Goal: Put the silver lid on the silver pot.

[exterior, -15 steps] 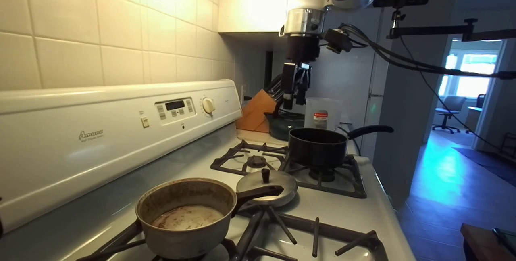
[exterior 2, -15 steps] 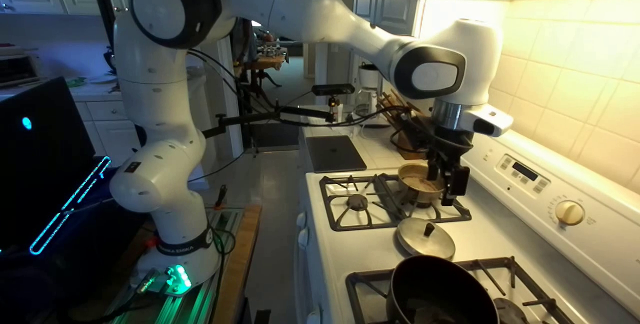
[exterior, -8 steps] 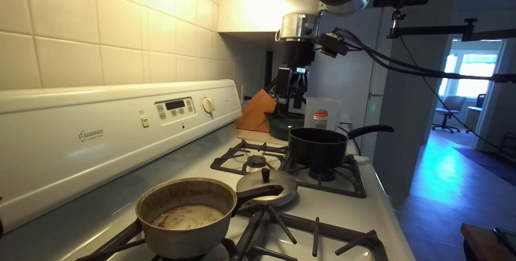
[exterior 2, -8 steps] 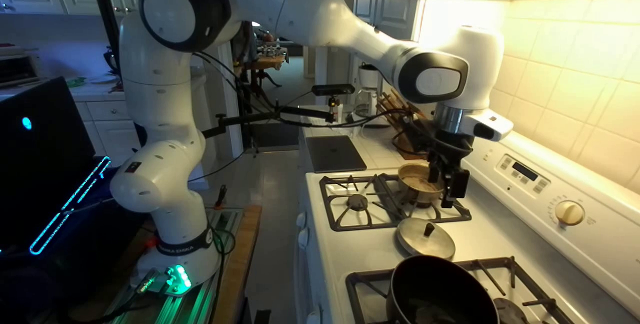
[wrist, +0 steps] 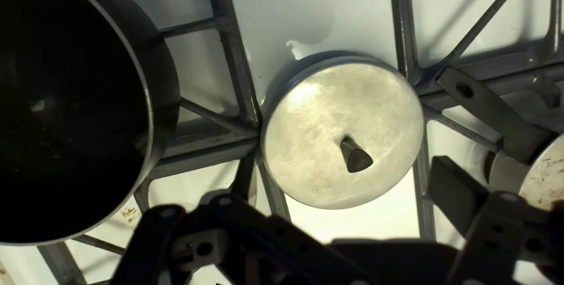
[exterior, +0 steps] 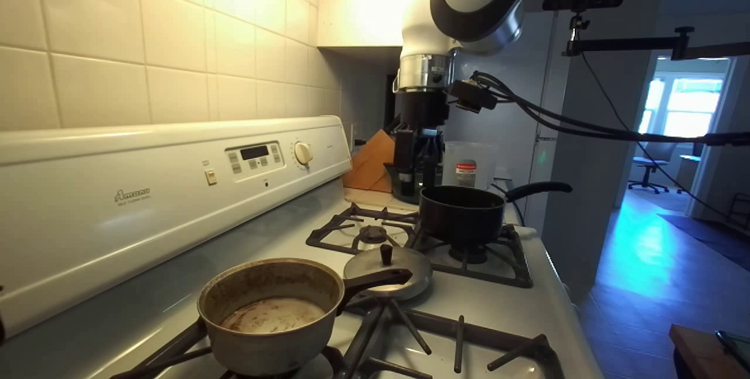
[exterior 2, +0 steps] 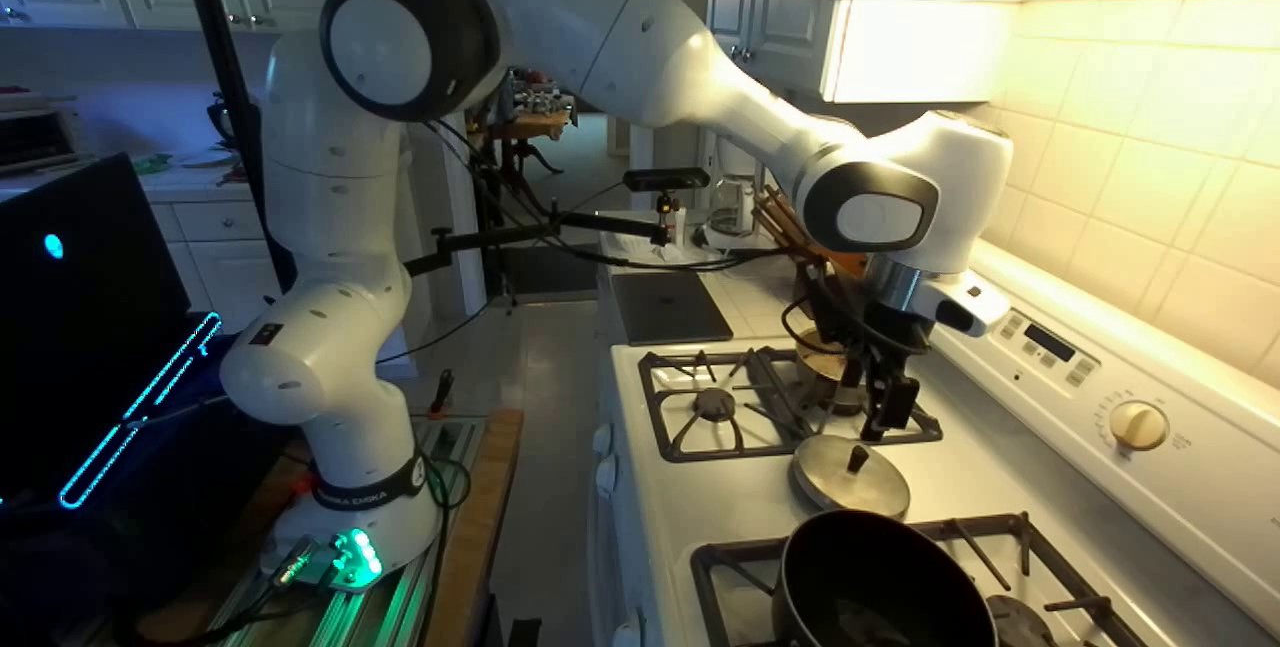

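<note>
In an exterior view, with the silver lid [exterior: 404, 259] taken as the centre of the dial, a white control panel [exterior: 176, 177] spreads leftmost at about ten o'clock; next comes the silver pot [exterior: 269, 348], its inside stained brownish, set on a burner grate [exterior: 366, 335] between eight and nine o'clock, its dark handle [exterior: 375, 281] pointing between two and three and passing in front of the lid; a wooden knife block [exterior: 370, 163] leans at the back, just short of twelve; the lid lies with its knob [exterior: 386, 255] upward on the white stovetop desk [exterior: 480, 303], between that grate and the far grate [exterior: 486, 276], though whether its rim touches either cannot be told; the end effector [exterior: 416, 183] hangs just past twelve, pointing down and released, and the wrist view shows its fingers [wrist: 456, 192] spread wide, apart from the lid; a translucent tub [exterior: 469, 159] with a red label stands at about one; the black pot [exterior: 460, 216] sits on the far grate, short of two, its long handle [exterior: 539, 189] pointing almost to three; farther right, a dark camera [exterior: 586, 1] rides on a jointed boom [exterior: 630, 45], just past one.
</note>
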`<control>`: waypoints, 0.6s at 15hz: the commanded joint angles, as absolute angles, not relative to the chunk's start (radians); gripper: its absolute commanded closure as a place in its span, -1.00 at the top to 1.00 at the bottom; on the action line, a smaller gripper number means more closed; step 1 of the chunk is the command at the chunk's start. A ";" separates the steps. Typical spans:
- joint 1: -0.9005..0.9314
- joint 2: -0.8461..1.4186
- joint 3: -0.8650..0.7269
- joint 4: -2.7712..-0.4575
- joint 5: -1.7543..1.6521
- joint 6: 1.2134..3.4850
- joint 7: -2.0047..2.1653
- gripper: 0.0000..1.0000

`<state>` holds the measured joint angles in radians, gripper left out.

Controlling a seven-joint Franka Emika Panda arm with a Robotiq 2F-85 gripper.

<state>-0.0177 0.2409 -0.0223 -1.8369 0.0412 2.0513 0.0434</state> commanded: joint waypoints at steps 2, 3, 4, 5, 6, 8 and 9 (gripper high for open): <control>-0.023 0.316 -0.012 -1.775 0.092 2.054 0.040 1.00; -0.019 0.335 -0.010 -1.760 0.092 2.046 0.052 1.00; -0.016 0.353 -0.010 -1.745 0.086 2.040 0.062 1.00; -0.011 0.372 -0.007 -1.728 0.082 2.032 0.074 1.00; -0.007 0.389 -0.006 -1.715 0.077 2.033 0.088 1.00; 0.003 0.419 -0.006 -1.688 0.068 2.037 0.117 1.00; 0.009 0.434 -0.007 -1.671 0.064 2.034 0.137 1.00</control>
